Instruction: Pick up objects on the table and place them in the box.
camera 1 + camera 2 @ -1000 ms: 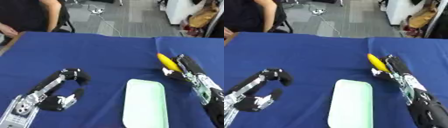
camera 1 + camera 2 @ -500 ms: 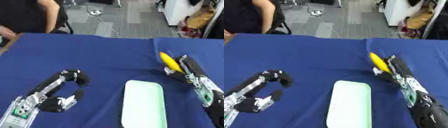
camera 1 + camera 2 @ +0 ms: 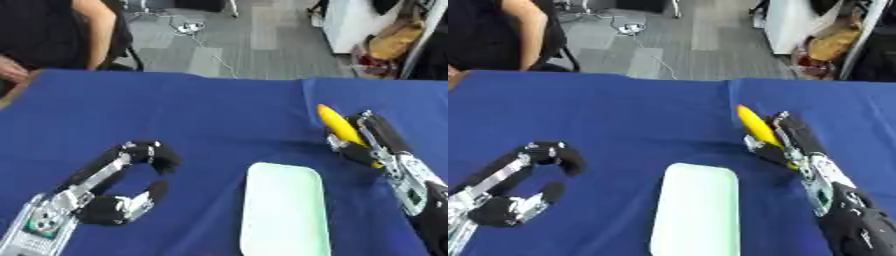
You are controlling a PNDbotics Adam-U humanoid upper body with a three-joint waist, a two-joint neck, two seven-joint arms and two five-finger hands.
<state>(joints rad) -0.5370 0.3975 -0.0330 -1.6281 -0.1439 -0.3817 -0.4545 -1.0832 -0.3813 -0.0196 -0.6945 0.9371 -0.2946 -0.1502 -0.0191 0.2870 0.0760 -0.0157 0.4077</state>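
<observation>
On the blue tabletop (image 3: pixel 201 110), we judge the pick step underway: the right robot hand (image 3: pixel 372 142) pinches the banana (image 3: pixel 337 125) (left robot hand (image 3: pixel 122 200) curled, empty), next carrying it to the pale green box (image 3: pixel 284 210) just beside.

left hand (image 3: pixel 114 200) curled, empty, right hand (image 3: pixel 367 145) fingers clasped

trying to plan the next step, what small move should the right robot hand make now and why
Probably lift a little, then carry left toward the pale green box. The right robot hand appears already curled round the yellow banana, which lies to the right of the box, apart from it. The left robot hand rests idle, curled and empty.
</observation>
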